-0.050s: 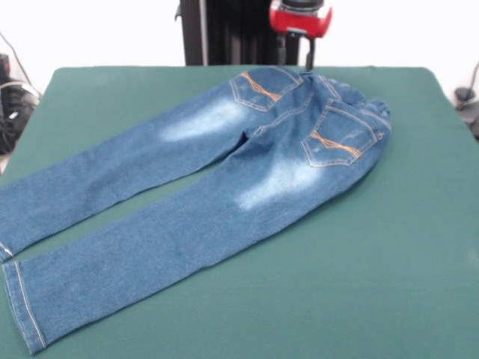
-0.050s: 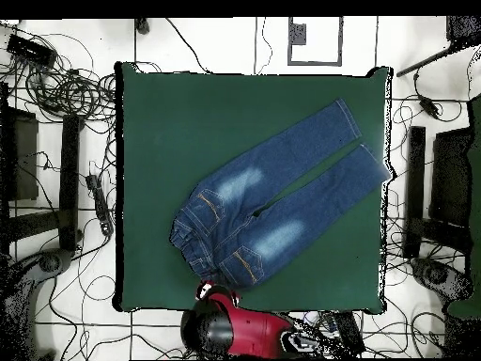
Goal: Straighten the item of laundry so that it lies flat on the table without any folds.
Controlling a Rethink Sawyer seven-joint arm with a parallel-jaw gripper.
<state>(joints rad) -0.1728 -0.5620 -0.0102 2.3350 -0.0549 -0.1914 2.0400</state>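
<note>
We see the jeans [image 1: 224,172] spread diagonally across the green bench [image 1: 389,247] — waistband nearest the gripper [image 1: 308,58], legs running away from it — though whether the jaws are released we cannot tell.

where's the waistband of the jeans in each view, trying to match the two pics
Front view: the waistband sits at the upper right of the jeans, near the table's far edge, just below the red arm head.
Overhead view: the waistband is at the lower left end of the jeans, with the legs running to the upper right.
Shared landmark: the orange-stitched back pockets beside the waistband.
</note>
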